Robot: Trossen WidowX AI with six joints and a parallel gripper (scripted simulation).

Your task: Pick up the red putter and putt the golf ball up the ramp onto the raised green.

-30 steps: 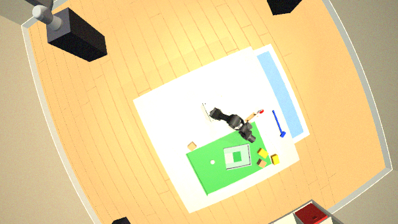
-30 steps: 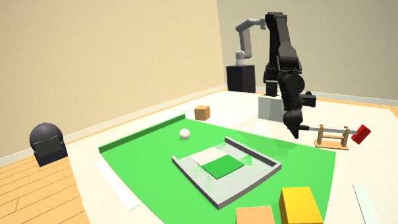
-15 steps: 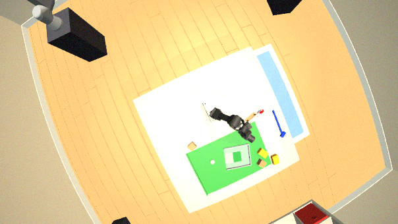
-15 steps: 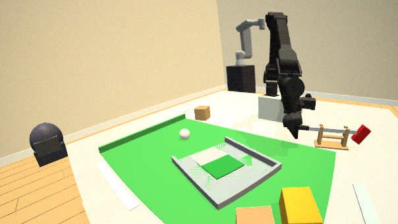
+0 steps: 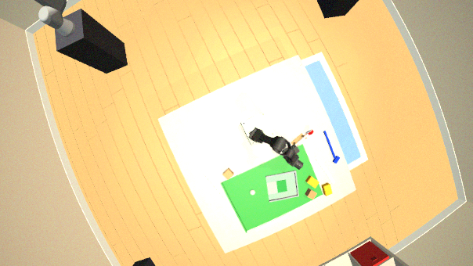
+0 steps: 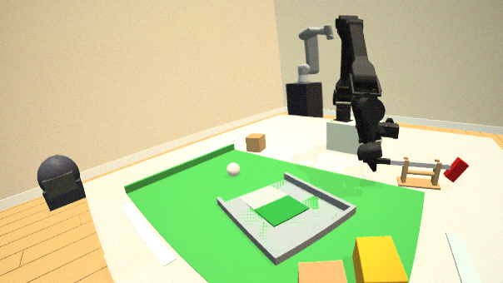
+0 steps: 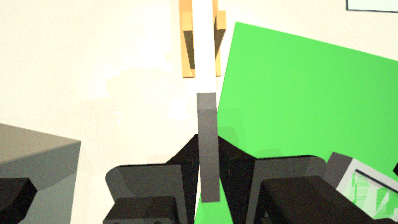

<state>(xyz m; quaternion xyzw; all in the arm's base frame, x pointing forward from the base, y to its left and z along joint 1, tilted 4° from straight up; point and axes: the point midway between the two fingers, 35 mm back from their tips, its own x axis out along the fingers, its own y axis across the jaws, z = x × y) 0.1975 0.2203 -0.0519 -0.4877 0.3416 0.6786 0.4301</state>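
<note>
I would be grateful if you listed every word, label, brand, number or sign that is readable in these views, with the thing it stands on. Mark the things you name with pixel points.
There are none to read.
The red putter (image 5: 310, 132) (image 6: 455, 169), the golf ball (image 5: 252, 192) (image 6: 233, 169) and the blue club (image 5: 330, 145) show no lettering.
The yellow block (image 6: 380, 260) shows no label or number either.

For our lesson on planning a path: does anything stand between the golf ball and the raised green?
Nothing visible stands between the golf ball and the raised green; the pale ramp faces the ball. The yellow blocks lie beyond the green, off that line.
</note>
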